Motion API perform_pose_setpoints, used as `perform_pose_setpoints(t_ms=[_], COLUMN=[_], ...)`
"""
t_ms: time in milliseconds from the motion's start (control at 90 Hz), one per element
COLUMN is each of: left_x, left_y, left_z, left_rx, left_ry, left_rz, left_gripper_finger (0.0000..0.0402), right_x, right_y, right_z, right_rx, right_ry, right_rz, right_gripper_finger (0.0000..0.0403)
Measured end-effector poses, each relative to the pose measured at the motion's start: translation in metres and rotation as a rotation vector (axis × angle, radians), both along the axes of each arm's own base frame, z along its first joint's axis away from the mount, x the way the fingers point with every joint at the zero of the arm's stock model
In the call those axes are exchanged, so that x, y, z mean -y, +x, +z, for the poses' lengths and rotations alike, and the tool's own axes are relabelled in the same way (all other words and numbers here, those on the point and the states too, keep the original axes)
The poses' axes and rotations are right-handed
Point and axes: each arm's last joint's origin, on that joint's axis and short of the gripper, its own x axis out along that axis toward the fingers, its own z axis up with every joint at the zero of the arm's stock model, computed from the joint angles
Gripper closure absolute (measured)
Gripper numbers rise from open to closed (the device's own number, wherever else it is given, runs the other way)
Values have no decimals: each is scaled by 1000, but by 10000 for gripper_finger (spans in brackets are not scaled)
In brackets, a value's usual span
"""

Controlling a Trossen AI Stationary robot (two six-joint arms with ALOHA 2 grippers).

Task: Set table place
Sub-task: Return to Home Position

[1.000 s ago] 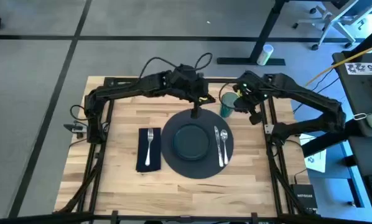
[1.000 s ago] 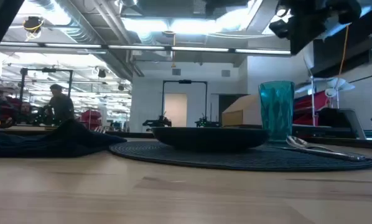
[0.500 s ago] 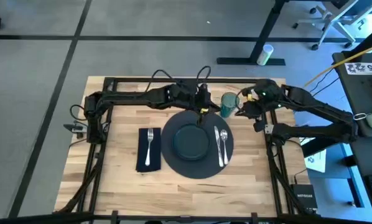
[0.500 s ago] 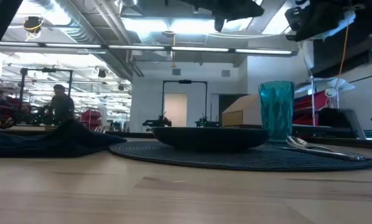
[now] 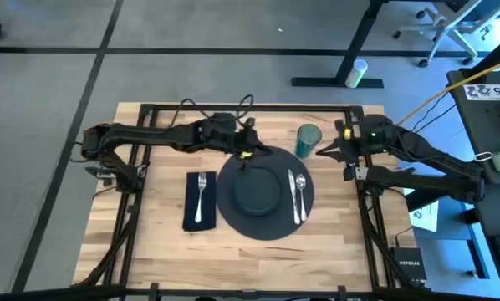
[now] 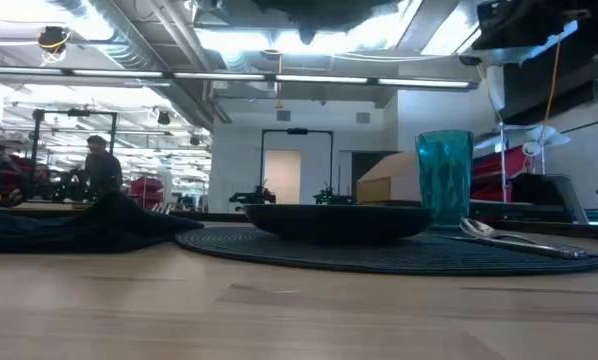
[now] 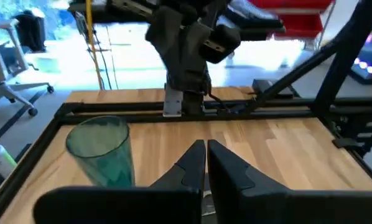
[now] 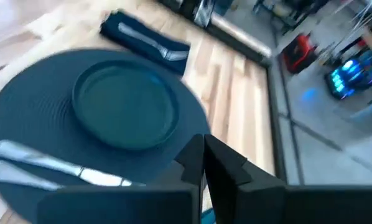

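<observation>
Place setting sits centre of the high view: dark charger (image 5: pixel 233 219) w/ smaller plate (image 5: pixel 258 191) on it, knife (image 5: pixel 293 194) & spoon (image 5: pixel 301 191) side by side on its right part. Navy napkin (image 5: pixel 190 213) lies just left of charger, fork (image 5: pixel 201 194) on top. Teal cup (image 5: pixel 308 139) stands upright at charger's upper right, all on the wooden surface (image 5: pixel 162 242). Above charger's upper edge hangs the left tool (image 5: pixel 248 155), fingers narrow, nearly together, empty. Just right of cup, not touching, is the right tool (image 5: pixel 323 151), fingers pressed together, holding nothing.
</observation>
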Motion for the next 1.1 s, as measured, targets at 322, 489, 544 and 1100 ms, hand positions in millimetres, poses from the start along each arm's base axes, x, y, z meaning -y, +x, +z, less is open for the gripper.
perform_pose_setpoints(t_ms=[322,489,544,1100], left_x=[6,8,7,13], left_y=[-59,-87,-97,-176], left_z=[-28,-34,-38,-89], left_rx=[-8,17,16,51], left_ry=[-1,30,30,-45], left_rz=[29,48,58,114], left_gripper_finger=[402,402,402,402], right_x=[-3,-2,-1,-2], right_y=[-5,-2,0,-4], right_z=[-28,-48,-53,-77], right_rx=[140,152,170,274], right_ry=[46,60,56,-33], right_rz=[-1,-7,-7,-8], right_gripper_finger=[403,403,403,403])
